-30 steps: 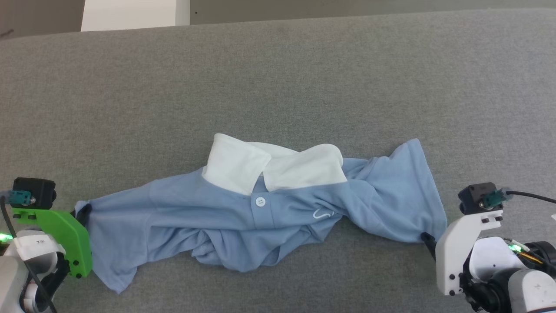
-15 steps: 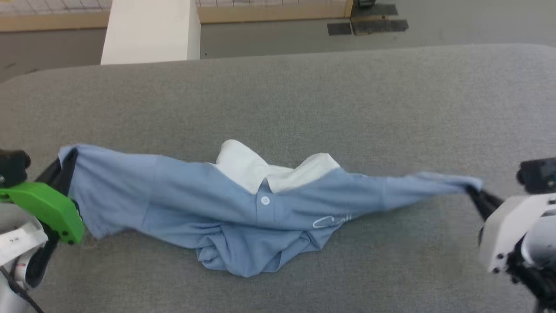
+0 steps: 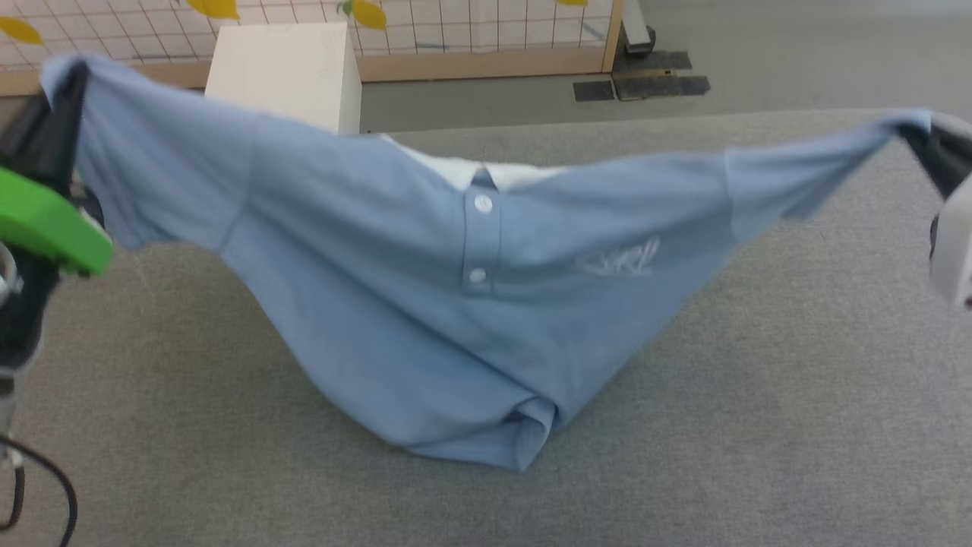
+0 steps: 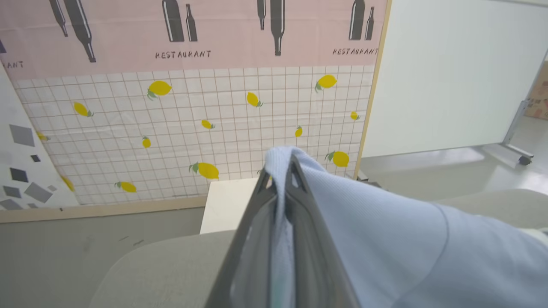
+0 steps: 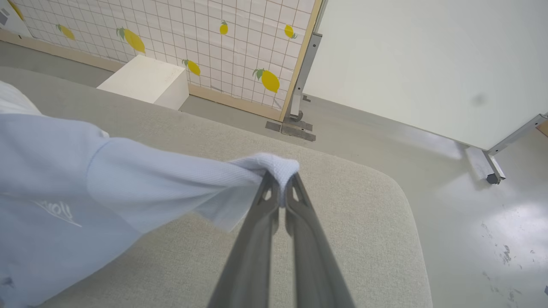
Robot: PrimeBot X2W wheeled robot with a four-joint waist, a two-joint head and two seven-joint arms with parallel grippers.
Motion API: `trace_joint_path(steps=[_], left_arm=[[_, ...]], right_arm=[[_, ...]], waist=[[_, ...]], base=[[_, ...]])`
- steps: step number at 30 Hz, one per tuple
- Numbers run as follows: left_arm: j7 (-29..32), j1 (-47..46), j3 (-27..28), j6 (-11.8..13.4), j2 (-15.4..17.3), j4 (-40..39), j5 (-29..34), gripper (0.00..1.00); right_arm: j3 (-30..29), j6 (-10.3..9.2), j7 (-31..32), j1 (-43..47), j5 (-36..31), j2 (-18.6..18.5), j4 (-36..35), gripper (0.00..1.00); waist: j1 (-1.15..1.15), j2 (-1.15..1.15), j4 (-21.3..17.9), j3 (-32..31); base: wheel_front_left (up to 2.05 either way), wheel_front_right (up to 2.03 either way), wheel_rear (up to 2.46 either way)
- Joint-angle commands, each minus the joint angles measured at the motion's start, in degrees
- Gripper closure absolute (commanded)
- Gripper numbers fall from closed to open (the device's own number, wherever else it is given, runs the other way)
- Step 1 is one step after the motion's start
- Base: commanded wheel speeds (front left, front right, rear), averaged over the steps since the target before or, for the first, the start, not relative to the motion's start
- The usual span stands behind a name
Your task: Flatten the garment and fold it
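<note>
Padding [image 3: 759, 380] in grey fabric forms the surface below both grippers, its rounded edge giving way to a smooth grey floor [image 3: 759, 45] beyond them. Past the left gripper [image 4: 282, 169] stands a wall panel [image 4: 214, 128] with a grid and yellow lemons, and above it a pink banner [image 4: 214, 25] with dark bottle shapes. A plain white board [image 5: 428, 55] on a metal foot [image 5: 295, 124] rises beyond the right gripper [image 5: 280, 184]. A white box [image 3: 285, 72] sits on the floor between the padding and the panel, ahead of the left gripper and to its inner side. A dark cable [image 3: 45, 486] loops beneath the left arm, near its green bracket [image 3: 45, 228]. Nothing lies on the padding between the grippers except the shirt [image 3: 425, 304]. Both grippers are closed tight on cloth, the left pinching one sleeve end and the right the other, so the shirt hangs spread between them in a wide V. Its upper part is lifted clear, while the bunched hem [image 3: 493, 441] sags down to touch the padding midway between the grippers. The front faces the head camera: a white collar [image 3: 456, 169] at the top, two white buttons [image 3: 482, 203] on the placket, and a faint white print [image 3: 619, 260] on the chest toward the right gripper. The sleeve near the right gripper is drawn into a narrow twist; the one at the left gripper is broader.
</note>
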Motion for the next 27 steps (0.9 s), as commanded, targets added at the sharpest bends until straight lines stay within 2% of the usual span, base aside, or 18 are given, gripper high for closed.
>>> trace_joint_path(steps=[1, 5, 11, 17, 23, 27], left_arm=[[0.46, -3.29, 0.71, 0.64, -0.82, -0.16, -0.80, 1.00], [1.62, -12.32, 1.04, 2.24, -2.12, 1.77, -0.42, 1.00], [0.60, -27.97, 0.99, 5.62, -4.32, 6.38, 3.42, 1.00], [-4.94, -43.04, 2.95, 8.52, -7.29, 11.18, 6.01, 1.00], [-12.45, -53.59, 5.47, 9.39, -10.08, 14.39, 6.52, 1.00], [-14.24, -54.83, 5.42, 7.57, -11.70, 17.14, 5.09, 1.00]], right_arm=[[0.85, 0.19, 0.33, -3.83, 0.45, -0.63, 1.01, 1.00], [4.82, 0.19, 0.55, -15.58, -0.47, -2.24, 5.35, 1.00], [10.16, 0.19, -3.13, -34.74, -4.72, -2.34, 13.72, 1.00], [13.05, 0.19, -12.12, -52.74, -11.03, -0.80, 23.22, 1.00], [10.54, 0.19, -23.99, -65.53, -16.90, 1.94, 30.98, 1.00], [9.69, 0.19, -29.29, -68.49, -18.58, 3.62, 36.25, 1.00]], waist=[[0.00, 0.00, -0.27, 1.87], [0.00, 0.00, -0.47, 6.03], [0.00, 0.00, -0.86, 14.08], [0.00, 0.00, -1.65, 21.21], [0.00, 0.00, -1.93, 25.42], [0.00, 0.00, -1.57, 26.19]], base=[[0.00, 0.00, 0.00], [0.00, 0.00, 0.00], [0.00, 0.00, 0.00], [0.00, 0.00, 0.00], [0.00, 0.00, 0.00], [0.00, 0.00, 0.00]])
